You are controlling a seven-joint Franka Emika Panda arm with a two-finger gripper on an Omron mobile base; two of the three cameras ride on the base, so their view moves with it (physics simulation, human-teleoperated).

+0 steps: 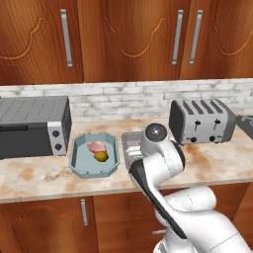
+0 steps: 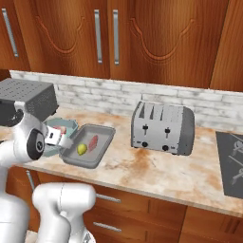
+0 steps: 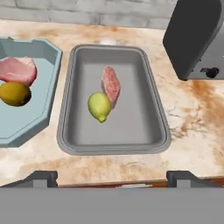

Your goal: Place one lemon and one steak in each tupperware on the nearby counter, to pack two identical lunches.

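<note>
In the hand view a grey tupperware [image 3: 131, 127] lies in the middle of the counter [image 3: 192, 127]. Inside it a yellow-green lemon [image 3: 99, 106] touches a pink-red steak [image 3: 111, 85]. Left of it a pale blue tupperware [image 3: 30, 118] carries a second steak [image 3: 17, 70] and a dull orange-yellow lemon [image 3: 14, 93]. My gripper [image 3: 113, 181] hovers above the near edge of the grey tray, open, its fingertips [image 3: 41, 178] wide apart with nothing between them. The left base view shows the blue tupperware [image 1: 79, 165] with its steak [image 1: 97, 147] and lemon [image 1: 101, 156]; the arm covers most of the grey one [image 1: 129, 143].
A silver four-slot toaster [image 1: 202, 121] stands right of the trays, close to the grey one [image 2: 95, 155]. A dark toaster oven [image 1: 32, 126] sits left of the blue tray. A black stovetop [image 2: 232, 161] lies far right. Brick backsplash and wooden wall cabinets rise behind.
</note>
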